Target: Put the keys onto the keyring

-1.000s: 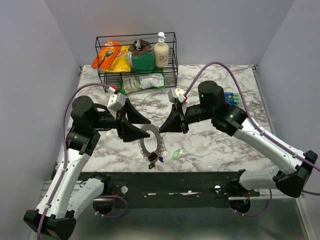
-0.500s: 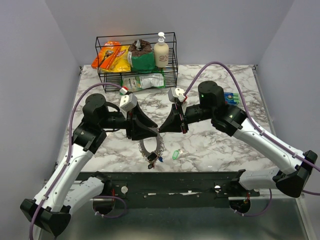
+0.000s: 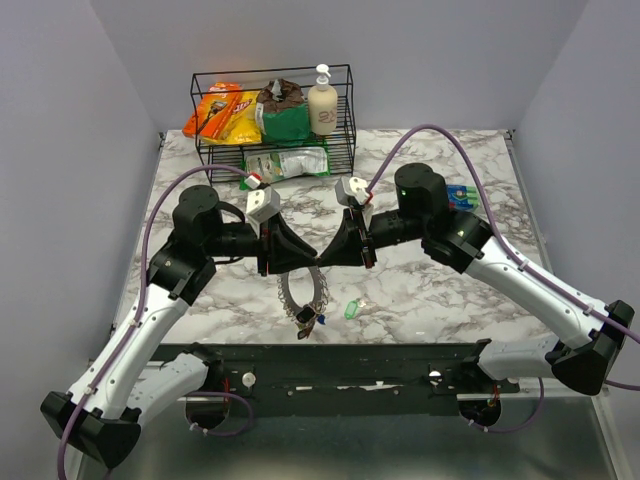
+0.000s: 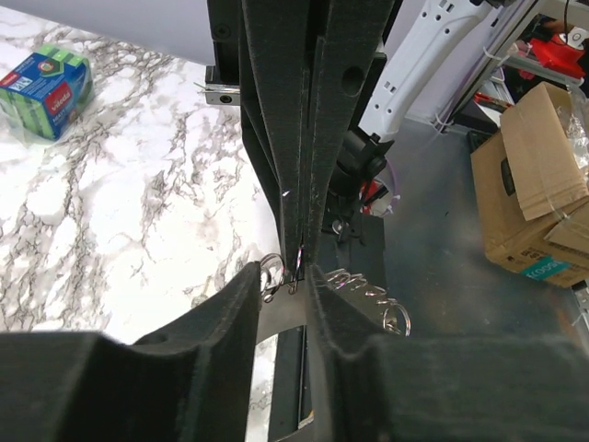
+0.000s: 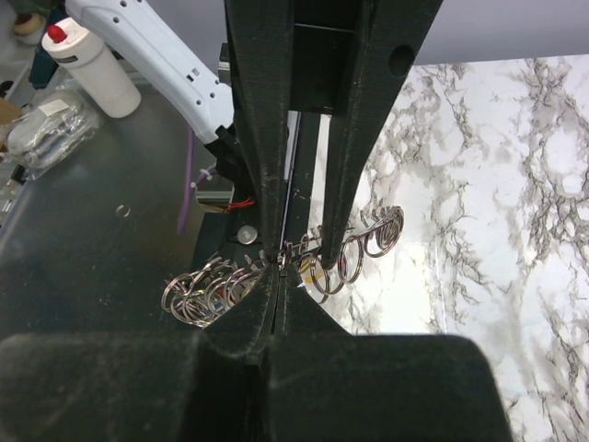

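**A:** So, how much room is there round the work?

**B:** A fair amount. The marble table [image 3: 430,290] lies bare to the right and behind the arms. The wire basket [image 3: 272,71] stands at the far edge and a sponge pack [image 3: 460,195] sits far right. The black rail [image 3: 350,352] along the near edge is close to the work.

**A:** And the keyring?

**B:** The keyring [image 3: 320,288] hangs in the air above mid-table, towards the near edge. It is a grey metal hoop, its rim fringed with small wire loops, and its hole faces the near edge. Its top rim is hidden under the fingertips.

**A:** The keys?

**B:** A small bunch of keys [image 3: 308,321] with blue and dark heads hangs off the bottom rim, pointing down. One green key [image 3: 352,309] lies loose just right of the hoop, apart from it, its long axis running diagonally from near-left to far-right.

**A:** Jaws?

**B:** The right gripper [image 5: 276,276] has its black fingers clenched on the keyring, among the loops. The left gripper [image 4: 283,281] faces it tip to tip. Its jaws are parted and grasp nothing that I can see.
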`<state>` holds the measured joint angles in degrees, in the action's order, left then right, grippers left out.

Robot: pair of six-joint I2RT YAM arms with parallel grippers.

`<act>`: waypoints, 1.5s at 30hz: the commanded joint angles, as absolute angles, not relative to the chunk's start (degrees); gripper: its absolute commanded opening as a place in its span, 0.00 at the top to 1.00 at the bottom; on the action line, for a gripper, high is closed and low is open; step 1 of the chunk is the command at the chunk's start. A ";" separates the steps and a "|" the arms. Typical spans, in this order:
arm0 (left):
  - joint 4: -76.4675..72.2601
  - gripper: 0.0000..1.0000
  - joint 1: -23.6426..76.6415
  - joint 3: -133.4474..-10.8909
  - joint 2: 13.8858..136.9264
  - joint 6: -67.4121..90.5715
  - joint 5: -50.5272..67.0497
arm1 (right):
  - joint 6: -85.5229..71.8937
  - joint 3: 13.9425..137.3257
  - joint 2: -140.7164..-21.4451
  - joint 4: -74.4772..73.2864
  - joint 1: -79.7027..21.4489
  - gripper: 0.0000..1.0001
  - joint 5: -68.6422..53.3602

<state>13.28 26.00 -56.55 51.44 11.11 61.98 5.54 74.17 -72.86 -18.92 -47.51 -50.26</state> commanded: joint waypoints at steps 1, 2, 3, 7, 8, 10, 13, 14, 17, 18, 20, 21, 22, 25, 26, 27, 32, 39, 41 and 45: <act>15.91 0.70 26.54 -58.27 51.59 9.40 60.29 | 4.83 74.00 -71.45 -15.29 -47.29 0.99 -49.75; 15.91 0.73 26.63 -58.27 51.59 9.40 60.12 | 4.75 74.09 -71.54 -15.21 -47.29 0.99 -49.75; 15.91 0.75 26.72 -58.27 51.68 9.40 59.60 | 4.66 74.18 -71.63 -15.29 -47.29 0.99 -49.92; 15.82 0.91 27.16 -58.36 51.86 9.75 57.93 | 4.48 74.44 -71.98 -15.29 -47.37 0.99 -50.45; 15.82 1.00 27.33 -58.45 52.03 10.02 57.40 | 4.40 74.44 -71.98 -15.29 -47.29 0.99 -50.19; 15.73 1.00 27.51 -58.45 52.38 10.55 56.52 | 4.31 74.53 -71.89 -15.29 -47.29 0.99 -50.01; 15.73 1.00 27.77 -58.53 52.38 10.63 55.73 | 4.31 74.79 -71.63 -15.29 -47.20 0.99 -49.40; 15.56 1.00 27.69 -58.36 52.30 10.72 55.11 | 4.31 74.79 -71.54 -15.29 -47.37 0.99 -49.22; 14.68 1.00 27.86 -58.10 51.77 10.90 53.97 | 4.22 74.80 -71.28 -15.29 -47.37 0.99 -48.26; 14.50 1.00 27.77 -58.10 51.42 11.16 53.53 | 3.96 74.79 -71.19 -15.29 -47.29 0.99 -47.64; 14.07 1.00 27.86 -58.01 51.15 11.34 52.56 | 4.04 74.45 -70.32 -15.29 -47.29 0.99 -45.63; 14.06 1.00 27.77 -58.01 50.89 11.34 51.69 | 4.04 74.18 -69.96 -15.29 -47.29 0.96 -44.66; 14.15 1.00 27.86 -57.92 50.71 11.42 51.33 | 4.13 74.09 -69.61 -15.21 -47.29 0.93 -43.87; 13.10 1.00 27.77 -57.31 49.92 12.13 50.54 | 4.31 73.30 -67.77 -14.94 -47.29 0.79 -40.79; 12.14 1.00 27.77 -56.78 49.66 12.30 50.54 | 4.31 72.95 -66.63 -14.59 -47.29 0.72 -39.39; 11.43 1.00 27.86 -56.43 49.31 13.09 50.54 | 4.39 72.78 -66.10 -14.33 -47.29 0.68 -38.68; 5.99 1.00 27.86 -54.41 47.99 15.73 50.63 | 4.75 71.37 -62.23 -12.92 -47.20 0.41 -34.37; -3.94 1.00 27.86 -50.64 45.97 21.00 50.80 | 3.69 69.43 -58.01 -11.16 -46.41 0.19 -32.60; -8.32 1.00 27.86 -49.40 45.27 22.58 50.98 | 3.43 69.26 -57.92 -10.81 -46.14 0.16 -34.18; -12.39 1.00 27.86 -47.20 43.95 23.12 52.64 | 3.34 69.26 -58.45 -10.11 -46.14 0.16 -40.23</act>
<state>-1.74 27.83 -48.34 46.09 20.32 51.00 3.92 70.17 -58.22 -11.92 -46.41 -35.09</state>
